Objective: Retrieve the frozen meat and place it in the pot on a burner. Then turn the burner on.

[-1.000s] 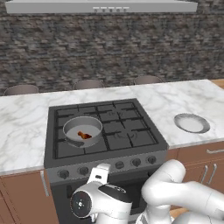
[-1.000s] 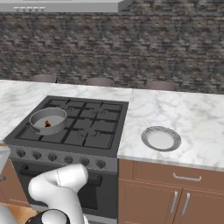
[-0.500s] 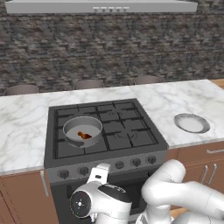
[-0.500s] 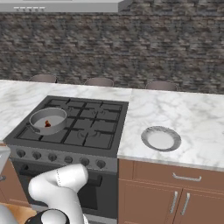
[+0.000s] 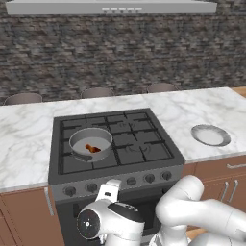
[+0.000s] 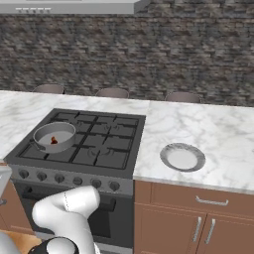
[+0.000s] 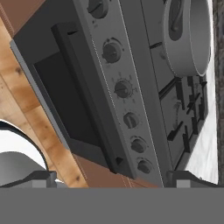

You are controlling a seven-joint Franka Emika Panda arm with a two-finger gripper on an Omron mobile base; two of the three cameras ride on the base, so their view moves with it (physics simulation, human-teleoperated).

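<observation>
My claw (image 7: 107, 177) hangs low in front of the stove, jaws spread wide and grasping nothing, touching nothing; its two tips (image 7: 37, 177) frame the row of knobs (image 7: 123, 89) on the front panel, with the oven door (image 7: 65, 100) below them. The step in hand, as I judge it, is turning the burner on. To do it well I should first pick the knob that feeds the burner (image 5: 91, 149) under the pot (image 5: 91, 143), the front one on the stove's left side. I cannot tell from the panel which knob that is, so I would try one at the pot's end of the row and watch for flame. Then I'd line my jaws square across that knob, come straight in, close on it alone without brushing its neighbour, and twist steadily.

Farther back, the pot sits on that front-left burner, and the frozen meat (image 5: 92, 148) already lies inside it, on the bottom. On the marble table to the right of the stove rests a shallow silvery dish (image 5: 210, 135), well apart from all this.
</observation>
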